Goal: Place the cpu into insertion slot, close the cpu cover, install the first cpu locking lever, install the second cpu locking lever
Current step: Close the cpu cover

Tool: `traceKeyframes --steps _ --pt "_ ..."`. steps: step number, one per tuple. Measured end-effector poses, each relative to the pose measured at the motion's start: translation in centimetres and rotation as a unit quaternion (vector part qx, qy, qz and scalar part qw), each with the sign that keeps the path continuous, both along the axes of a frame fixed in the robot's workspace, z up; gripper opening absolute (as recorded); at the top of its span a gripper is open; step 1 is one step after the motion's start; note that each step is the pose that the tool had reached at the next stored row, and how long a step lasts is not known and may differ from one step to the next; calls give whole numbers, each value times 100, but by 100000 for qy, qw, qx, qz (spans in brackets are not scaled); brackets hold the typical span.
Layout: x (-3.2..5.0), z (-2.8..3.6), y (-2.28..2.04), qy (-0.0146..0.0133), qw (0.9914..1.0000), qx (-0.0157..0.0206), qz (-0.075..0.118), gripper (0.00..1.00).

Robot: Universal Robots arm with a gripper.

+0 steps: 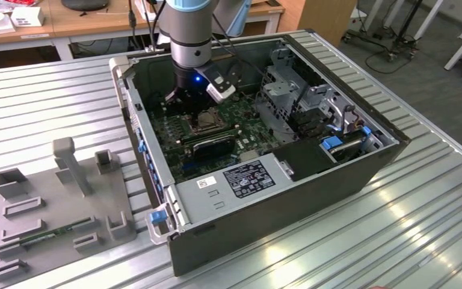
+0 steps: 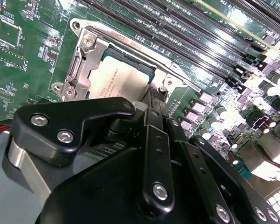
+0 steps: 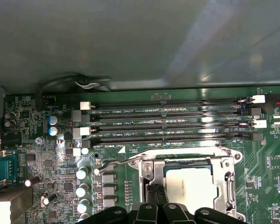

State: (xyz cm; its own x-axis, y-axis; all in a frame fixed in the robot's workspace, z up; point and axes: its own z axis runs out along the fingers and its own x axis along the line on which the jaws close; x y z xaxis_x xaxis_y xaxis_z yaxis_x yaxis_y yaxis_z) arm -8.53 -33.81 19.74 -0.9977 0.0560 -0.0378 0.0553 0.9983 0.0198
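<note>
The cpu [image 3: 191, 184] lies flat in the insertion slot [image 1: 203, 123], inside the open computer case [image 1: 295, 205]. The cpu cover [image 3: 227, 179] appears to be down around it. Your tool [image 3: 157, 190] is narrow, with its fingers drawn together at the socket's edge and nothing visible between them. In the exterior view the socket sits at about five o'clock from the tool, and the grey fixture [image 1: 55, 223] on the tabletop [image 1: 423, 229] lies at about eight o'clock from the case.

I judge the main risk to be the locking lever [image 3: 116, 162]. The thin wire looks unlatched, so it could slip off narrow fingers and spring back. A push that runs off line would land on the small parts of the green board just beside the socket, or on the memory slots [image 3: 168, 123] nearby. If the cover is not fully flat, forcing a lever over it could load the chip unevenly.

The tool's closed fingertips show at the socket's edge in both wrist views, but you cannot tell whether they touch the cover, the lever or nothing. The socket's near side is hidden. I cannot make out a second lever, or whether any hook is engaged. In the exterior view the arm covers part of the socket.
</note>
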Motion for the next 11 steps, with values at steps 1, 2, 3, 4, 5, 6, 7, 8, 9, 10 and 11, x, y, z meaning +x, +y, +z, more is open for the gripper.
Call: traceKeyframes --steps 1,2,3,4,5,6,7,8,9,10,11 --pt "0 -1 -1 2 100000 -3 1 11" --pt "-1 -4 -1 10 100000 -9 1 11" --pt "-1 -7 -1 19 100000 -23 -1 11" --pt "-2 -11 -1 25 100000 -35 -1 11" --pt "-2 -16 -1 29 100000 -39 0 11" --pt "-2 -20 -1 27 100000 -38 0 11" --pt "-3 -20 -2 26 100000 -35 0 11" --pt "-3 -21 -2 24 100000 -33 0 11" --pt "-3 -21 -2 24 100000 -32 0 11" --pt "-3 -21 -2 22 100000 -32 0 11" --pt "-3 -21 -2 25 100000 -33 -1 11"
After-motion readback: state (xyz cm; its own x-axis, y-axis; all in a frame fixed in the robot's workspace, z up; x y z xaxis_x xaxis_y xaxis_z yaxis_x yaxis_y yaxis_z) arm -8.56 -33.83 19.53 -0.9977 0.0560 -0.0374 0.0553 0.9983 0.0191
